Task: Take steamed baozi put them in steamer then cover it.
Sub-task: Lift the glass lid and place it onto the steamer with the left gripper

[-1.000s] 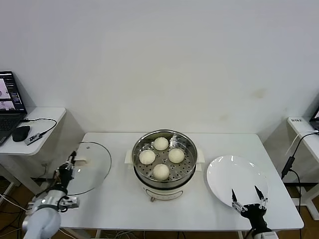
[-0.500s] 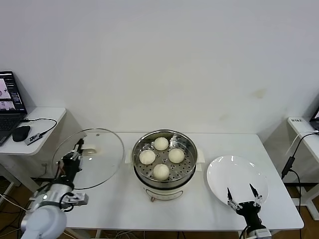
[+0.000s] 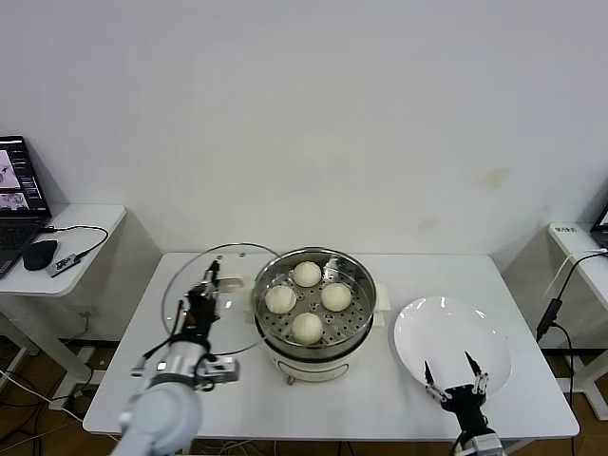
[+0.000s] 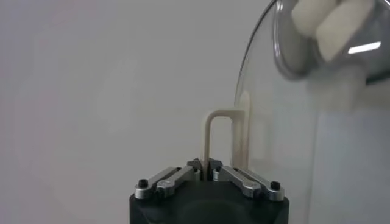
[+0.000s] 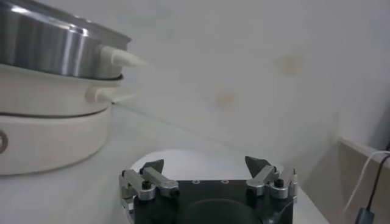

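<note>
Four steamed baozi (image 3: 307,300) sit in the steamer (image 3: 313,306); covering remains. My left gripper (image 3: 202,296), clamped on the cover (image 3: 217,302) handle just beside the steamer, must centre it above. My right gripper (image 3: 453,378) waits wide open, empty, over the plate's near edge.

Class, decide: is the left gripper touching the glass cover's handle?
Touching. The left wrist view shows the left gripper with its jaws pinched shut on the cream bar handle of the cover.

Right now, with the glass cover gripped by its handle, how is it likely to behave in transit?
The cover looks rigid, so it should not flex. Being glass, it is probably fragile if knocked on the steamer rim. The left hand pinches only the thin handle, so the wide disc may swing or tilt.
</note>
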